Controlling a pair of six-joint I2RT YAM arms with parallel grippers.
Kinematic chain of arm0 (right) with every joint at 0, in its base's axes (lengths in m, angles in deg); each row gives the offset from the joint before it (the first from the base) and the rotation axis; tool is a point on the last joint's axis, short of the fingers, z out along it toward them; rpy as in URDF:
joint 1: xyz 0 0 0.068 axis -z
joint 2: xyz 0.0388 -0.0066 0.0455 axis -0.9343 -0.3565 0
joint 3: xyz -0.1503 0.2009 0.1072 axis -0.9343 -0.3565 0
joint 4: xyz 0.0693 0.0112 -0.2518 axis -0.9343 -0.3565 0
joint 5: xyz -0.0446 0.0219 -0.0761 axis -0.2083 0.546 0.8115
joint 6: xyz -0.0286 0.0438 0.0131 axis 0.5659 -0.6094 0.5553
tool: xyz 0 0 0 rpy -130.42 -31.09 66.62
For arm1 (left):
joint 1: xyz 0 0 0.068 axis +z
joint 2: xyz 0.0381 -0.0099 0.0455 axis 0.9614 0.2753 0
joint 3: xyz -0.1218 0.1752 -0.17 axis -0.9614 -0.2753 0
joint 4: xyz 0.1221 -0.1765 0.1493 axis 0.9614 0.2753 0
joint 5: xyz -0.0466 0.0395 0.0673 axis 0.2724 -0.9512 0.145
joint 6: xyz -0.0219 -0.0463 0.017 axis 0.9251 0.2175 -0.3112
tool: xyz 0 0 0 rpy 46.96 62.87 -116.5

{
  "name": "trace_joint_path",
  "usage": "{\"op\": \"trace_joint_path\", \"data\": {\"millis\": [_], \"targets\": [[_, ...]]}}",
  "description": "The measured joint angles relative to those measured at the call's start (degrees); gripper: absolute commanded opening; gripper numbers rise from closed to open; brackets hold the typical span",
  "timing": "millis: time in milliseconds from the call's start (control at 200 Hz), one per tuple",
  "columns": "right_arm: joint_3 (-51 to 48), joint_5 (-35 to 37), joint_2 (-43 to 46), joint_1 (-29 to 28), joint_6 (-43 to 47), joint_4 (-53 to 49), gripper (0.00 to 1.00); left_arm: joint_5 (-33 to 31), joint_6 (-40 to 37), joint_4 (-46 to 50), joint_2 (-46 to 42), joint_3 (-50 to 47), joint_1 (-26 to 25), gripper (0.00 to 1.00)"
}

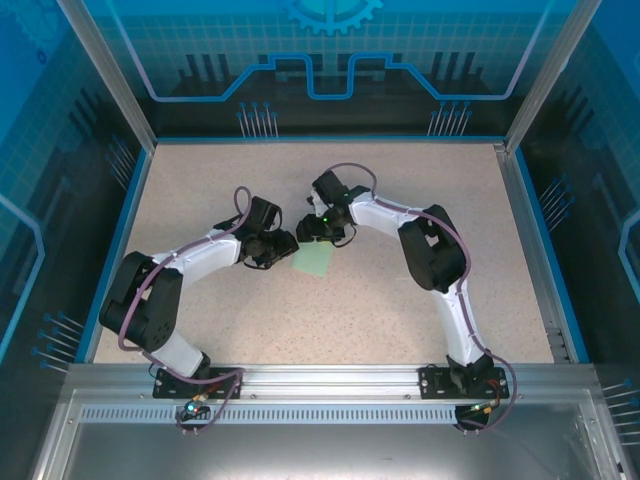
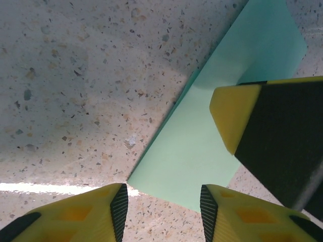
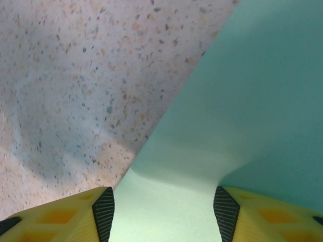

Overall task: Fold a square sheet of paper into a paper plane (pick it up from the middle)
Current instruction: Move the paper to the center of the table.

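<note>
The left gripper point(image 2: 161, 195) has its yellow fingers apart. The near end of the pale mint-green sheet of paper point(image 2: 199, 146), folded but still a broad piece, lies in the gap and reaches roughly from pad to pad. Whether the fingers squeeze it or merely straddle it I cannot tell. The right gripper point(image 3: 164, 200) stands the same way: fingers apart, paper filling the gap and seeming to bow up slightly between them, grip uncertain. In the left wrist view one of its fingers point(image 2: 257, 131) sits over the paper's right edge.

From above, the two grippers meet nose to nose at the middle of the beige speckled table point(image 1: 420, 320), with the paper poking out just near and right of them. My judgement is that each arm takes one end so the paper cannot slide while a crease is pressed. No dart shape is visible yet.
</note>
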Motion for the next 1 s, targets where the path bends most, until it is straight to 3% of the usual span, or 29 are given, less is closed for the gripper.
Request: {"op": "trace_joint_path", "data": {"millis": [205, 330, 440, 605, 765, 1000], "targets": [[-9.88, -2.69, 6.71, 1.31, 9.62, -1.92, 0.59, 3.76, -0.46, -2.45, 0.0, -0.66, 0.04, 0.39], [-14.84, -3.85, 10.69, 3.21, 10.69, -2.58, 0.59, 7.54, -0.39, -5.44, 0.04, -1.73, -0.42, 0.29], [-19.06, -4.11, 15.47, 4.07, 7.56, 0.42, 0.5, 10.95, 0.57, -9.64, 0.72, -2.47, -2.14, 0.21], [-25.09, -4.59, 22.23, 4.04, -0.31, 6.14, 0.25, 15.3, 2.6, -15.74, 3.8, -2.97, -5.7, 0.11], [-28.39, -5.14, 22.25, 4.04, -5.05, 8.63, 0.18, 16.7, 3.63, -16.65, 6.73, -2.97, -8.31, 0.06], [-28.55, -7.65, 18.4, 3.93, -6.29, 10.36, 0.17, 16.79, 4.63, -16.24, 7.52, -3.63, -9.05, 0.04]]}}
